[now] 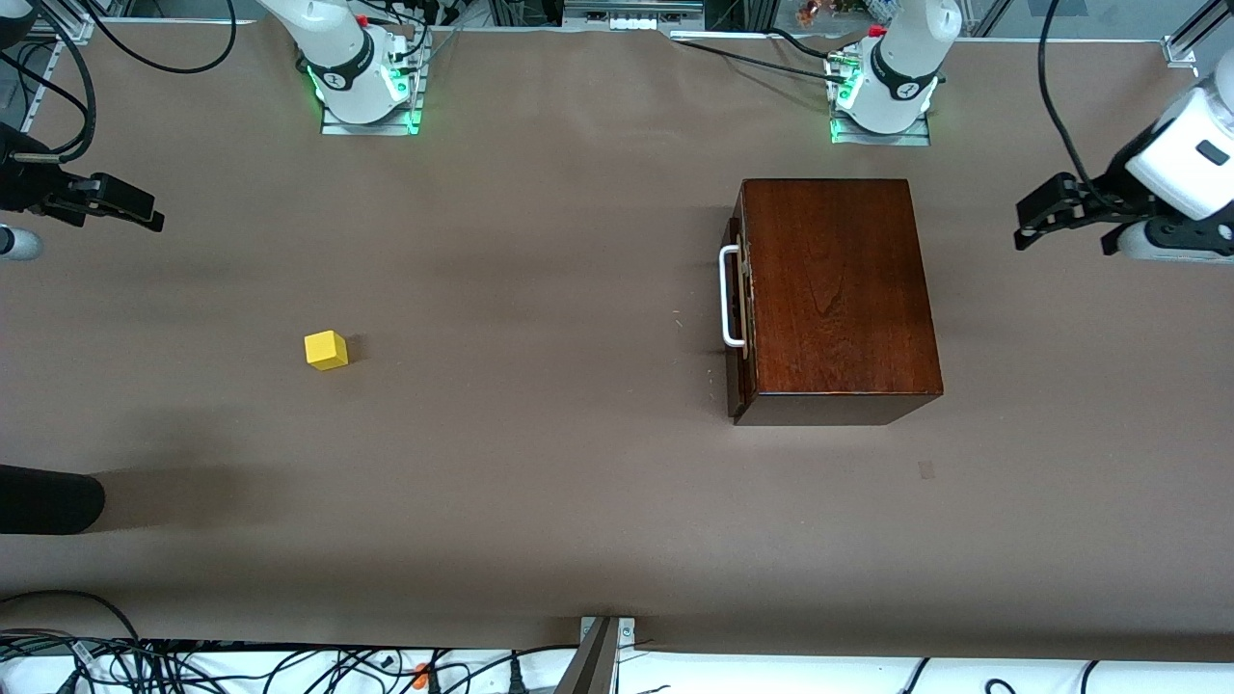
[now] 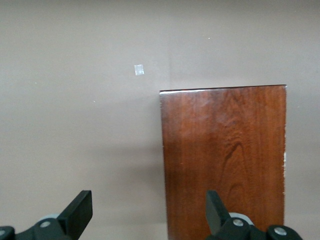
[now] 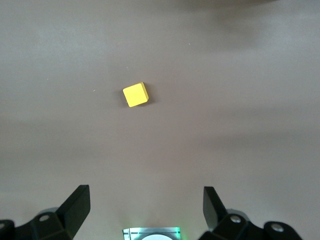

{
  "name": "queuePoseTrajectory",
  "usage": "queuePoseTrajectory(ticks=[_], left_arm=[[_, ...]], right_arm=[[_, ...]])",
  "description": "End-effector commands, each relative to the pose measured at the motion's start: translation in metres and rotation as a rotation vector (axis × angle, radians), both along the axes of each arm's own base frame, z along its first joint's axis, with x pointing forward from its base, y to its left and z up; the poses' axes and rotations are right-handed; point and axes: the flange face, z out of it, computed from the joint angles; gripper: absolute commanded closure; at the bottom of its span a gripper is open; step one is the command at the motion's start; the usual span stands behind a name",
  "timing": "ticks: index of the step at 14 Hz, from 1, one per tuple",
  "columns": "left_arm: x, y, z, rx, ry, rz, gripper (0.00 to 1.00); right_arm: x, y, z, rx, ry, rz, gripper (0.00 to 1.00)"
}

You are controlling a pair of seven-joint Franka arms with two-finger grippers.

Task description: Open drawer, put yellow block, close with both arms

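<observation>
The dark mahogany box (image 1: pixel 839 289) stands toward the left arm's end of the table. Its drawer is shut, and the white loop handle (image 1: pixel 730 296) faces the right arm's end. The yellow block (image 1: pixel 326 349) lies alone on the table toward the right arm's end. My left gripper (image 1: pixel 1039 214) is open and empty in the air beside the box, at the table's end. In the left wrist view (image 2: pixel 149 210) it hangs over the edge of the box top (image 2: pixel 225 160). My right gripper (image 1: pixel 130 207) is open and empty, up at its own end of the table. The right wrist view (image 3: pixel 146 205) shows the block (image 3: pixel 135 94) apart from it.
The arm bases (image 1: pixel 366 92) (image 1: pixel 882 101) stand along the table edge farthest from the front camera. A small pale patch (image 1: pixel 925 469) marks the table nearer the camera than the box. A black object (image 1: pixel 48 499) juts in at the right arm's end. Cables run along the near edge.
</observation>
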Motion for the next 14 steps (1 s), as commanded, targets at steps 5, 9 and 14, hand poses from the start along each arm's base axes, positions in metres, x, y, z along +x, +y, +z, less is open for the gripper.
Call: queuePoseTrajectory(ticks=[5,9,14], left_arm=[[-0.051,-0.201,-0.013,-0.008,0.042,0.075,0.0],[-0.113,-0.321,-0.043,0.104,0.013,0.127,0.0],[-0.131,-0.403,-0.113,0.23,-0.016,0.065,0.0]], right_arm=[[-0.004,-0.001,0.009,0.018,-0.005,-0.014,0.0],[-0.004,-0.002,0.008,0.018,-0.003,-0.016,0.0],[-0.004,-0.002,0.008,0.018,-0.003,-0.016,0.0]])
